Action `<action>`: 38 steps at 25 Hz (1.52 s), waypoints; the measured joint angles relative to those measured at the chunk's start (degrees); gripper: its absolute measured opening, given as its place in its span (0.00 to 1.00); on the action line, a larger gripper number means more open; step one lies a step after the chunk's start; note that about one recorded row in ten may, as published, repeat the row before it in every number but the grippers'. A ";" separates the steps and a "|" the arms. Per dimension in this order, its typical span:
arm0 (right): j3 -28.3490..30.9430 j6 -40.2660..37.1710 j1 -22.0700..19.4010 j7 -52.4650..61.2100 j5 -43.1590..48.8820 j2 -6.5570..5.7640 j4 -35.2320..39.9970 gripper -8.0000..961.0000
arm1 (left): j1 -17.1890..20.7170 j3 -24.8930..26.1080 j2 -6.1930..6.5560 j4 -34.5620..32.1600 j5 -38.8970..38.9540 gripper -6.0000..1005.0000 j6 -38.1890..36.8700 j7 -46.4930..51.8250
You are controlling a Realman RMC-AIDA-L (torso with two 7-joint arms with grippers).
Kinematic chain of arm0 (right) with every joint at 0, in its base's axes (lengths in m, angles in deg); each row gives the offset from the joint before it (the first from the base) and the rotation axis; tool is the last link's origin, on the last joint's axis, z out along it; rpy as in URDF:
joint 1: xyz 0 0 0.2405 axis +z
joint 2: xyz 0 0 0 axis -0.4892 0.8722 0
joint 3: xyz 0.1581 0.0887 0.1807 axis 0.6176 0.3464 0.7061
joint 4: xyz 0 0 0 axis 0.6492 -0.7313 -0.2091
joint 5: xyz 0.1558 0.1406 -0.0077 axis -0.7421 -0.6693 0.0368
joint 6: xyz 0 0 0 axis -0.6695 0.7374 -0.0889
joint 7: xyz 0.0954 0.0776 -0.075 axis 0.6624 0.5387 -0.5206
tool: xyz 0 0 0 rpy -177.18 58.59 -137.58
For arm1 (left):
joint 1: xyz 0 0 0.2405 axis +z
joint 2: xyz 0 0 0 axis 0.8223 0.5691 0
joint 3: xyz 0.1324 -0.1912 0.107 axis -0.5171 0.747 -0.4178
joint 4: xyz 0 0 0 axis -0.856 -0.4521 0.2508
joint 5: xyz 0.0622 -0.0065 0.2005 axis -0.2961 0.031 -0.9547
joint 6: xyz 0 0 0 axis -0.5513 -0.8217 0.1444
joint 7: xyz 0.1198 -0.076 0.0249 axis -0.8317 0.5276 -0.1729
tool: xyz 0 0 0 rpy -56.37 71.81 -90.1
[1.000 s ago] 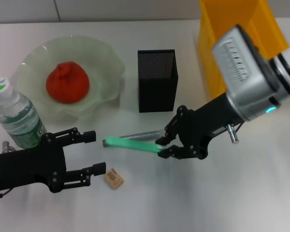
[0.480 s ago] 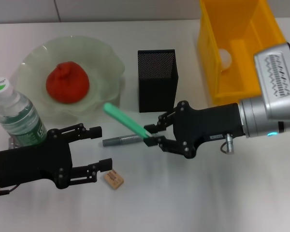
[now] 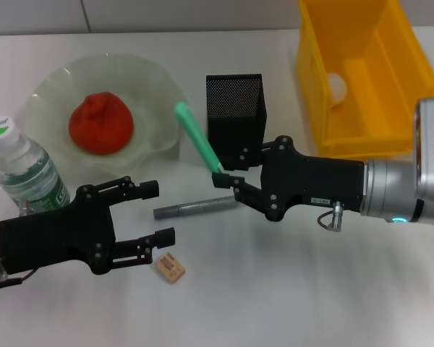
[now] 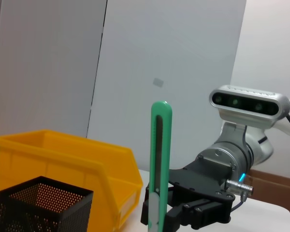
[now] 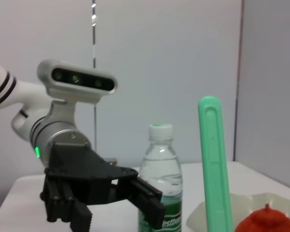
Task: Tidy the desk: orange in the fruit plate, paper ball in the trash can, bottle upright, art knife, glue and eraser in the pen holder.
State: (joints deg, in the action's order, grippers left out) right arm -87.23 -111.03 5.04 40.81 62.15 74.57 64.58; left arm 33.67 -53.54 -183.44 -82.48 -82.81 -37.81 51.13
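Green art knife point(image 3: 197, 137) upright (in right pincer point(image 3: 226, 178)), beside pen holder point(image 3: 236, 119).

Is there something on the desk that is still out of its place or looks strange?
Yes. A grey glue stick lies flat on the desk before the pen holder, and the eraser lies loose near the open left claw. The right claw holds the green art knife upright, not yet in the holder.

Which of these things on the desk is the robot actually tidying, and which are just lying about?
Part of the job:
green art knife, held by the right gripper
grey glue stick
eraser
pen holder
orange in the fruit plate
bottle, upright
paper ball in the trash can
left gripper, open

Just lying about:
nothing visible
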 joint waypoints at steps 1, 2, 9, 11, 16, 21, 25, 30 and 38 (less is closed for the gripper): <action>0.00 0.00 0.00 0.00 0.00 0.00 0.00 0.19 | 0.00 0.00 0.00 0.00 0.00 0.78 0.00 0.00; -0.20 -0.15 -0.23 -1.42 -1.85 0.09 -1.43 0.19 | 0.00 0.00 -0.03 0.01 0.10 0.78 0.00 0.00; 0.01 -3.00 -0.37 -2.84 -4.75 0.14 -4.79 0.19 | 0.16 -0.02 -0.08 0.07 0.14 0.78 0.04 -0.05; 0.10 -3.68 -0.62 -2.83 -5.35 0.15 -5.26 0.19 | 0.22 -0.02 -0.08 0.08 0.13 0.78 0.04 -0.06; -0.34 -3.90 -1.01 -3.04 -8.95 0.23 -7.01 0.19 | 0.32 -0.02 -0.15 0.09 0.13 0.78 0.36 -0.14; -0.56 -3.93 -0.86 -3.46 -9.54 0.23 -6.96 0.19 | 0.55 0.14 -0.17 0.09 0.12 0.78 0.65 -0.50; -0.42 -3.96 -0.54 -3.46 -9.58 0.23 -6.74 0.19 | 0.59 0.61 -0.17 0.09 0.12 0.78 0.73 -0.61; -0.53 -3.97 -0.56 -3.91 -9.59 0.23 -6.00 0.19 | 0.78 0.70 -0.17 0.17 0.12 0.78 0.86 -0.61; 0.05 -4.56 -0.96 -14.21 -9.72 0.21 -5.16 0.19 | 0.97 0.79 -0.16 0.18 0.12 0.78 1.41 -0.62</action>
State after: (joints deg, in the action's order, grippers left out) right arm -87.18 -115.59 4.09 26.59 52.43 74.78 59.42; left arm 34.65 -52.75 -183.60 -82.31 -82.69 -36.41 50.50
